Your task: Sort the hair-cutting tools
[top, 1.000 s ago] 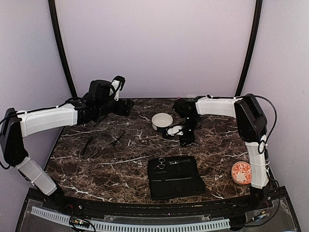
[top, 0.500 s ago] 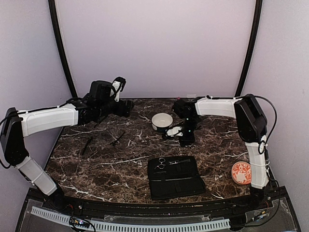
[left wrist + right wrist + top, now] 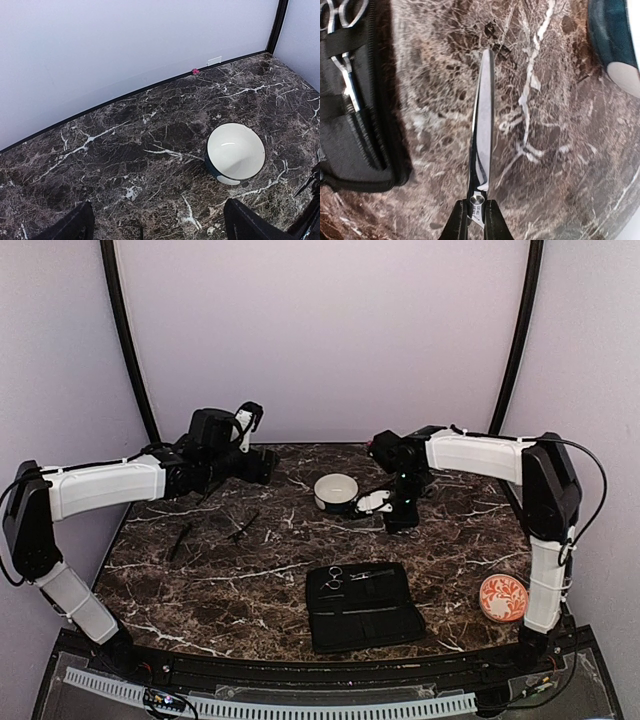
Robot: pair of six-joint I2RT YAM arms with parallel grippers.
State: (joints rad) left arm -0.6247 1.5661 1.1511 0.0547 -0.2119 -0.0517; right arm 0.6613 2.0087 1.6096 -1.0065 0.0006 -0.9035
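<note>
My right gripper (image 3: pixel 477 222) is shut on a pair of silver scissors (image 3: pixel 483 120), pinching them at the pivot screw with the closed blades pointing away over the marble. In the top view the right gripper (image 3: pixel 400 512) hangs just right of the white bowl (image 3: pixel 336 490). The open black case (image 3: pixel 362 606) lies at the front middle with small ring-handled scissors (image 3: pixel 334 578) strapped in; they also show in the right wrist view (image 3: pixel 342 12). Two thin black sticks (image 3: pixel 180 540) (image 3: pixel 243 527) lie on the left. My left gripper (image 3: pixel 262 464) is open and empty at the back left.
The bowl also shows in the left wrist view (image 3: pixel 235 152), empty, ahead and right of the left gripper's fingers (image 3: pixel 70 227). An orange patterned disc (image 3: pixel 500 597) lies near the right arm's base. The back wall is close behind the left gripper.
My right arm has shifted right and slightly back with the scissors held. The left arm has barely moved.
</note>
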